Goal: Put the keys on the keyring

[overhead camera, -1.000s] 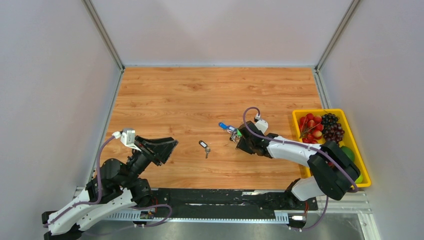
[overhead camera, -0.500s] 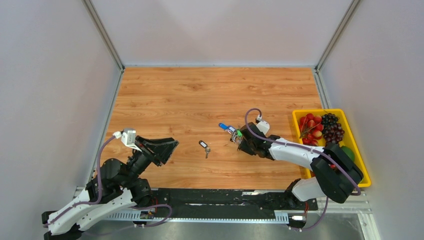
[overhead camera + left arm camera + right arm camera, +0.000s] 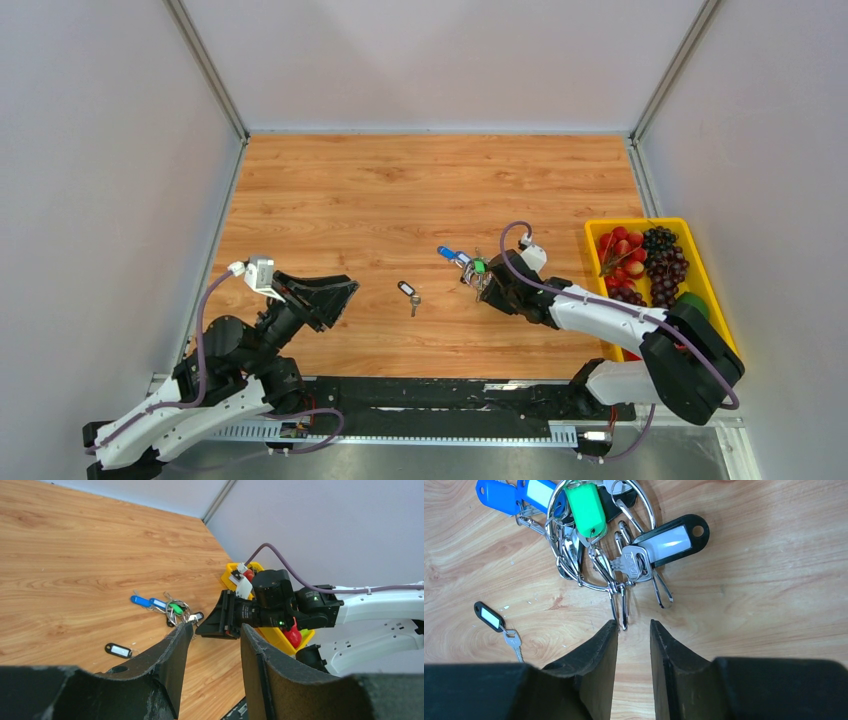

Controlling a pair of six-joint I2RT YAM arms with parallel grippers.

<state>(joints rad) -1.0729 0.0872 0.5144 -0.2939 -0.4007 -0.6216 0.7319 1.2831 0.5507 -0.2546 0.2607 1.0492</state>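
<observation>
right jaws slightly apart, empty | keyring (image 3: 652,516) just beyond tips | left jaws apart

Bright, even overhead light; soft faint shadows; sharp views, blurred near fingers (image 3: 589,675).

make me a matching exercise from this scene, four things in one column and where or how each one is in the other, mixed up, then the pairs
1 green tag
2 lone black-tagged key
3 yellow tray
4 left gripper

a lying alone, apart from the bunch
b at the right side, holding fruit
c open, at the near left, touching nothing
d in the bunch just ahead of the right gripper

Pairs: 1-d, 2-a, 3-b, 4-c
</observation>
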